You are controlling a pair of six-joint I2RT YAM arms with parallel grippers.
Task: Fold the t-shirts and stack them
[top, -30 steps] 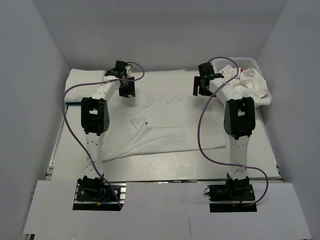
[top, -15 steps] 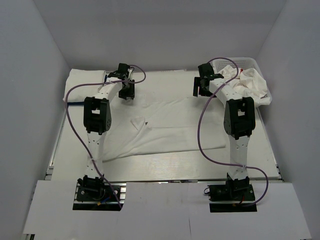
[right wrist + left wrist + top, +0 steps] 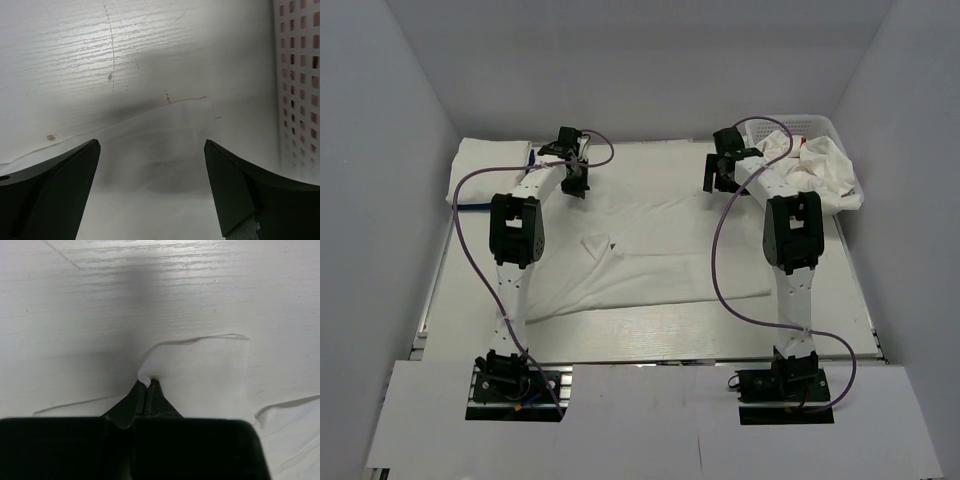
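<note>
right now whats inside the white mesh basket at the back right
A crumpled heap of white t-shirts fills the basket and spills over its near rim, with a speck of red showing. Whatever lies beneath the heap is covered, so their number cannot be told.

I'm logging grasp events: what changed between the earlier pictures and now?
The left gripper shifted slightly right and closed on the far edge of the white cloth t-shirt spread flat on the table. The right gripper stayed open above the shirt's far right corner; the shirt's body and the white plastic mesh basket did not move.
</note>
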